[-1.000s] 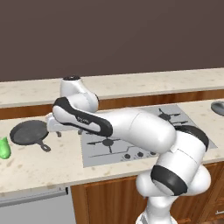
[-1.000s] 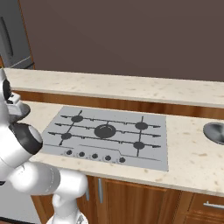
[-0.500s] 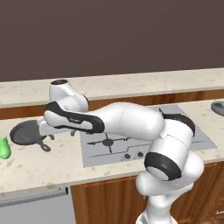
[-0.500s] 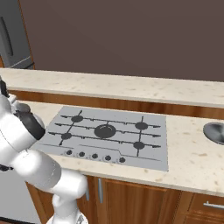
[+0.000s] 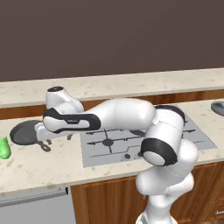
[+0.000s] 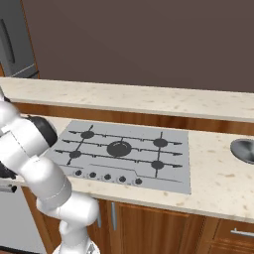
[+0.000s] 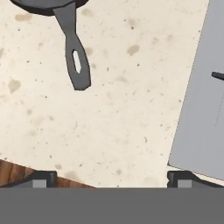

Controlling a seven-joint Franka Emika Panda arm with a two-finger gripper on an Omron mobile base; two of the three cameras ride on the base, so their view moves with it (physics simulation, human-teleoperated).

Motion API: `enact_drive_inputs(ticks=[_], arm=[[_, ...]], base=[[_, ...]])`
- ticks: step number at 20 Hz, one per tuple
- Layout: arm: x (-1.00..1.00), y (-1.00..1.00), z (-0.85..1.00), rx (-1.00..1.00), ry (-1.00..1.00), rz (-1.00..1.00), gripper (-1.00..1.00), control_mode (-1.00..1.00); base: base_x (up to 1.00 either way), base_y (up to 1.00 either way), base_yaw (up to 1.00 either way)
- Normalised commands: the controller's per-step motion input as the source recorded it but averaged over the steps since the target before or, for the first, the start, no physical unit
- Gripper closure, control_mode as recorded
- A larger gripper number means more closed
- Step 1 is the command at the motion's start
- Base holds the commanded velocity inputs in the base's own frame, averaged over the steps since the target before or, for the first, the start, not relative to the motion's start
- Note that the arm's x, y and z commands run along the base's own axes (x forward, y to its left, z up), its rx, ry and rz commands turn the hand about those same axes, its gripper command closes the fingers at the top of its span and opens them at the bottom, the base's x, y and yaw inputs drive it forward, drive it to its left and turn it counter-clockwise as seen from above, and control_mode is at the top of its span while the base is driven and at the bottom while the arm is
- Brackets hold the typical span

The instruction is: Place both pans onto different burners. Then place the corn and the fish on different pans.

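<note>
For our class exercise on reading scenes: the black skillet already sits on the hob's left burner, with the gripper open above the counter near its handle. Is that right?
Not quite. The black skillet lies on the counter left of the hob, not on a burner, as the left base view shows. The rest holds: the hand view shows the gripper open over the counter near the skillet's handle.

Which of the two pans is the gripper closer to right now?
The matte black skillet left of the flat grey hob; the gripper hovers near its long handle. The silver-grey pan sits far right.

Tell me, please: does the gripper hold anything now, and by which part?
Nothing. The gripper is open above the counter; the skillet handle lies apart from its jaws.
</note>
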Motion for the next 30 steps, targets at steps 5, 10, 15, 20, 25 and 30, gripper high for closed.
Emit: enact_drive_inputs(ticks=[5,10,15,20,25,30], arm=[[0.1,0.19,-0.34,0.0,0.0,0.04,-1.0,-1.0],[0.14,0.22,-0.24,0.0,0.0,0.02,-1.0,-1.0],[0.23,0.15,-0.07,0.0,-0.03,0.0,-1.0,-1.0],[0.26,0.12,-0.01,0.0,-0.03,0.0,-1.0,-1.0],[0.24,0.17,-0.07,0.02,-0.01,0.0,-1.0,-1.0],[0.19,0.18,-0.17,0.07,0.0,0.0,-1.0,-1.0]], base=[[0.0,0.0,0.0],[0.0,0.0,0.0],[0.0,0.0,0.0],[0.0,0.0,0.0],[0.0,0.0,0.0],[0.0,0.0,0.0]])
